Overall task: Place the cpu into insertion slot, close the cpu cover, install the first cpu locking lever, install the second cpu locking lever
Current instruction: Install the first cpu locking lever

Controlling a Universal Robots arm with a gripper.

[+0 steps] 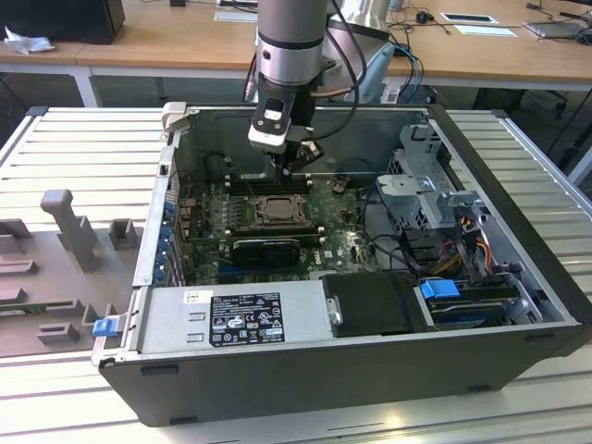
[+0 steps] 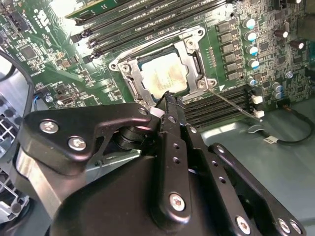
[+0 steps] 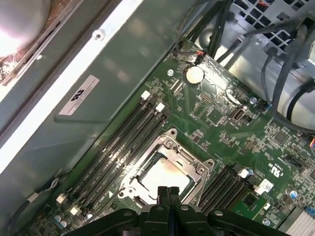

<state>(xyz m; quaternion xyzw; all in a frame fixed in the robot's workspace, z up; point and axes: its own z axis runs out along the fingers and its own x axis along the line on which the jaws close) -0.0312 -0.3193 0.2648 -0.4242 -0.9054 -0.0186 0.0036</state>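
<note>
Second wrist view puts the tool (image 2: 168,98) just over the near edge of the socket. Its two fingers are pressed together and I see nothing between them, so it is closed and carries nothing. In the first wrist view the tool (image 3: 167,192) looks the same, with the tips over the border of the chip.

The cpu (image 2: 162,73) lies flat inside the insertion slot (image 1: 276,208), pale top up. The cpu cover (image 2: 194,42) lies down around it, and the chip shows through its window. So placing the chip and closing the cover look done.

One thin lever (image 2: 231,102) runs out from the corner of the socket across the memory slots (image 2: 147,24), and it looks not hooked down. I cannot tell if the tool touches any lever.

I judge that the step in hand is the first locking lever. This work calls for a firm push down and sideways on the thin rod, until it catches under its hook, without slipping onto the green board.

In the exterior view the open computer case (image 1: 370,370) lies on its side on the ribbed tabletop (image 1: 83,148).
</note>
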